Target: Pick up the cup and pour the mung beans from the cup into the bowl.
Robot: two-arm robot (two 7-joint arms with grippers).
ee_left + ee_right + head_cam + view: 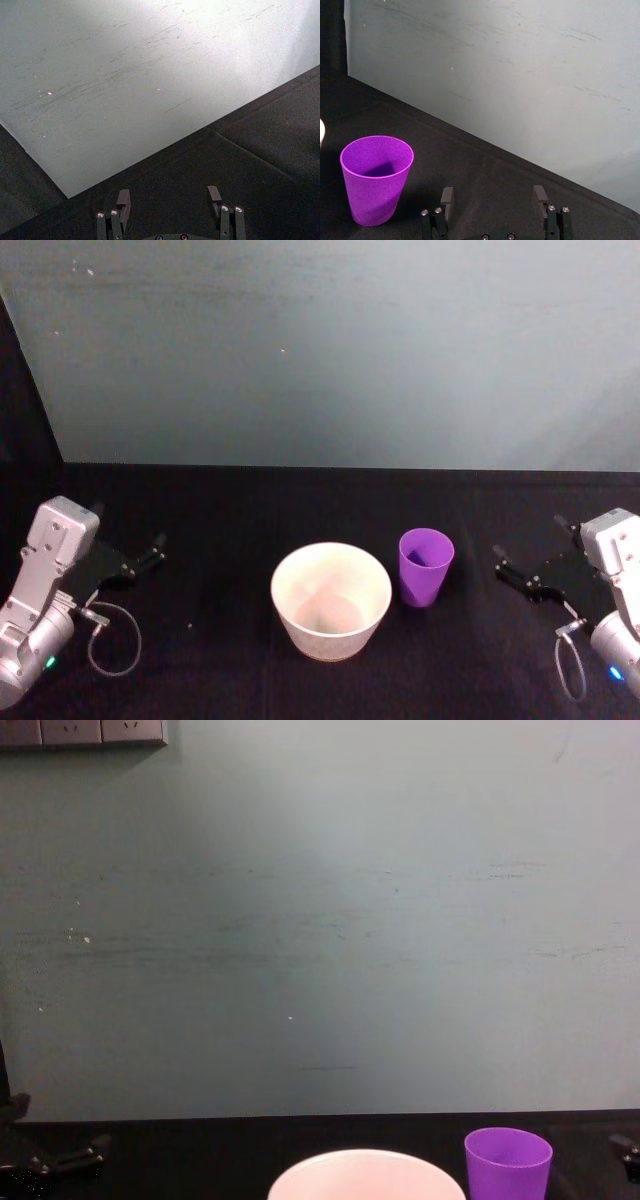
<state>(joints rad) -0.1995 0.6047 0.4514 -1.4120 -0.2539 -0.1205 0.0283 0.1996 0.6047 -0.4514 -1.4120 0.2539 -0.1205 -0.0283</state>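
Nearest to me, at the left edge of the black worktop (220,510), my left tool (128,527) hovers low with its jaws spread wide and nothing between them. A thin cable (115,645) loops beside its wrist. In the left wrist view the left tool (169,197) points across bare dark cloth toward the wall. At the right edge my right tool (530,538) sits low as well, also spread wide and holding nothing, with its fingers aimed left toward the middle of the worktop.

Between the two arms, near the front and about at the centre, stands the pale pinkish-white bowl (275,585), upright and wide-mouthed. Just to its right and slightly farther back is the bright purple cup (425,568), upright on the cloth, close to the bowl but not touching it. It lies between the bowl and my right tool, well clear of the fingers. The right wrist view shows the cup (376,180) ahead of the open right tool (493,195) and off to one side. Its inside is partly shadowed, and I cannot tell what it holds. From the chest view the bowl (365,1175) rim and the cup (507,1165) rise side by side.

Behind everything, the worktop ends at a scuffed pale grey-green wall (320,350), with wall sockets (80,732) high at its left.
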